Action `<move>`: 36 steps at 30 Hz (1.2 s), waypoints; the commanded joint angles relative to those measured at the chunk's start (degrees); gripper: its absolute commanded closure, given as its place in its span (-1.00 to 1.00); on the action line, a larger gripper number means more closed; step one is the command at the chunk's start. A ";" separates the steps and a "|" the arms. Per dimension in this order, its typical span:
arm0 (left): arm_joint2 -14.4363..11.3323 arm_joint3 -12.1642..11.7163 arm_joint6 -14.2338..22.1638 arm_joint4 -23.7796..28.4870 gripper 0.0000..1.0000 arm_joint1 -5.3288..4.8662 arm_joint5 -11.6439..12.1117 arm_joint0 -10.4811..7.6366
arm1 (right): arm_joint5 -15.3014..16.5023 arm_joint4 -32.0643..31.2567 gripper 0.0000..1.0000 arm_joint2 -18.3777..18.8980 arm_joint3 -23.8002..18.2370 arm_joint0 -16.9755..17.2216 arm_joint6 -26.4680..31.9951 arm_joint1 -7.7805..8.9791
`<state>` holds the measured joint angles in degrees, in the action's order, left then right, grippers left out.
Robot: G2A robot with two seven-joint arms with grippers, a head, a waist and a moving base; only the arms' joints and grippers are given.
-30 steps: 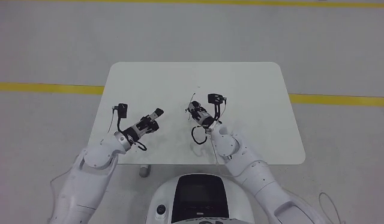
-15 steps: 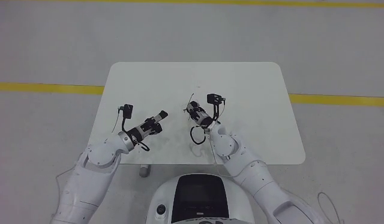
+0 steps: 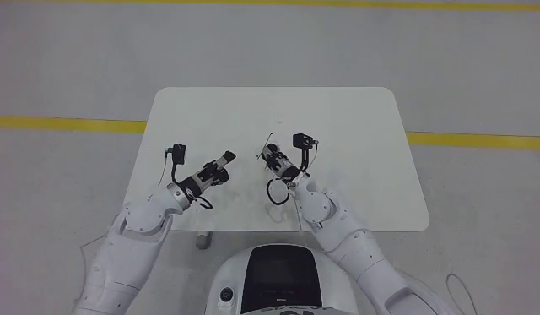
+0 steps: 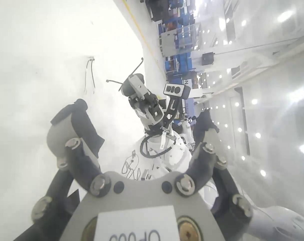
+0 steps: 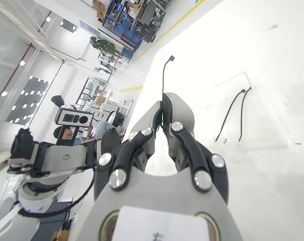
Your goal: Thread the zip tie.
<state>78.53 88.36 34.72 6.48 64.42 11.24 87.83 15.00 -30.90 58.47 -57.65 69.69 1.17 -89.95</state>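
A thin black zip tie (image 5: 163, 76) sticks out from my right gripper (image 5: 162, 102), which is shut on it; its square head (image 5: 171, 57) is at the free end. In the top view the right gripper (image 3: 266, 152) hangs over the table's middle with the zip tie (image 3: 268, 138) pointing away from me. My left gripper (image 3: 224, 159) is just to its left, open, nothing between its fingers (image 4: 75, 121). In the left wrist view the right gripper (image 4: 135, 86) faces me with the zip tie (image 4: 137, 66) bent out of it.
Two spare black zip ties (image 5: 233, 112) lie side by side on the white table (image 3: 354, 121), beyond the right gripper; they also appear in the left wrist view as spare zip ties (image 4: 90, 73). The table has a rounded edge, with grey floor around it.
My left gripper has shifted a little right, closer to the right gripper. The right gripper has stayed almost still, holding the zip tie.
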 commanded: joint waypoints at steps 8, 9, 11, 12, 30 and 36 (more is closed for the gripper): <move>-2.54 -1.68 0.73 -0.02 -1.00 0.06 -0.96 -1.71 | -2.40 0.66 1.00 0.32 -2.53 1.62 -1.06 0.08; -2.53 -1.71 0.01 -0.45 -1.00 0.07 -0.94 -1.76 | -2.50 0.69 1.00 0.35 -2.57 1.64 -1.06 0.08; -2.53 -1.71 0.01 -0.45 -1.00 0.07 -0.94 -1.76 | -2.50 0.69 1.00 0.35 -2.57 1.64 -1.06 0.08; -2.53 -1.71 0.01 -0.45 -1.00 0.07 -0.94 -1.76 | -2.50 0.69 1.00 0.35 -2.57 1.64 -1.06 0.08; -4.87 -2.67 0.38 0.31 -1.00 0.11 -0.48 -2.74 | 0.96 -5.49 1.00 -0.66 -4.20 2.64 -0.56 0.83; -4.87 -2.67 0.38 0.31 -1.00 0.11 -0.48 -2.74 | 0.75 -5.45 1.00 -0.63 -4.44 2.85 -0.60 0.86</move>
<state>73.66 85.69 35.10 6.79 64.54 10.76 85.09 15.89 -36.37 57.83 -61.93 72.40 0.59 -89.11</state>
